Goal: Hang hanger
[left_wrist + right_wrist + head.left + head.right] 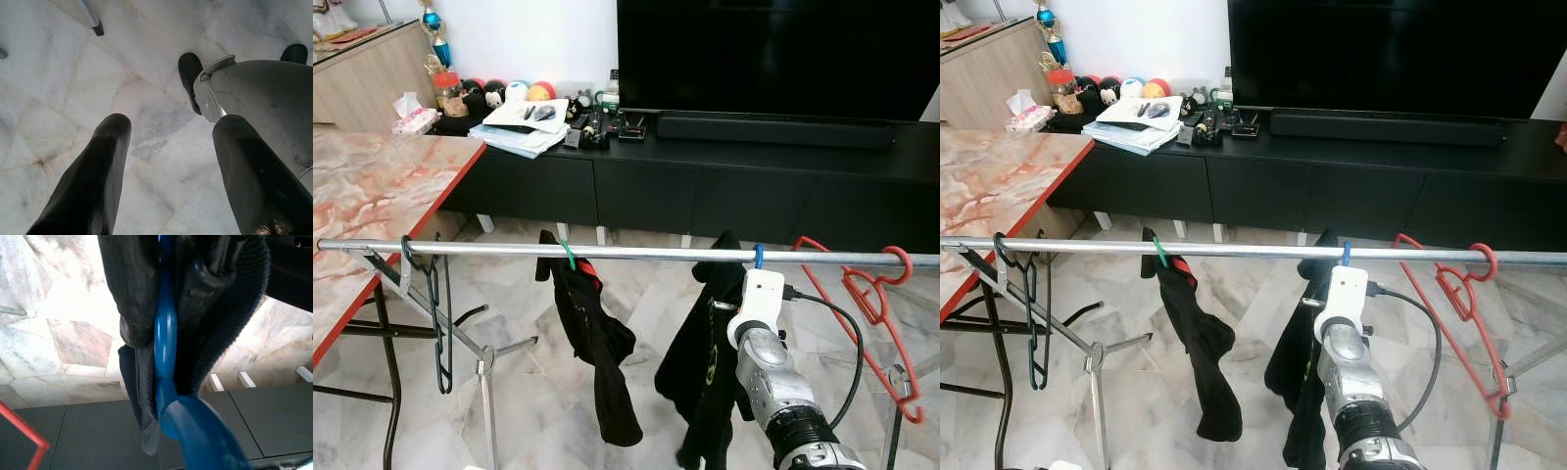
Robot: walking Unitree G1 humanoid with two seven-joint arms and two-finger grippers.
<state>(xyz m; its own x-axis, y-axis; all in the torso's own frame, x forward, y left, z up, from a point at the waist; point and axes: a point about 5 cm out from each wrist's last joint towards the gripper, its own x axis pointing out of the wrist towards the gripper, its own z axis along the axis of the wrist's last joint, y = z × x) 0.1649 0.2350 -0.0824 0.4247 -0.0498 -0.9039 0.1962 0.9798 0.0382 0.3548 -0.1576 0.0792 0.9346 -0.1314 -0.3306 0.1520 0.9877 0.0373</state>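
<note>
A metal rail (626, 253) runs across in front of me. A blue hanger (758, 257) carrying a black garment (700, 362) has its hook over the rail right of centre. My right gripper (757, 270) is raised just under that hook, shut on the blue hanger (164, 333), with the black cloth bunched around it. A bare red hanger (904, 257) hangs tilted further right. My left gripper (171, 127) hangs open over the marble floor, its fingers (93, 186) wide apart and holding nothing.
A green hanger (568, 257) with black clothing and a bare black hanger (440, 333) hang on the rail's left part. A marble table with a red edge (372, 196) stands at left, a black TV cabinet (705, 186) behind. My foot (188, 73) is on the floor.
</note>
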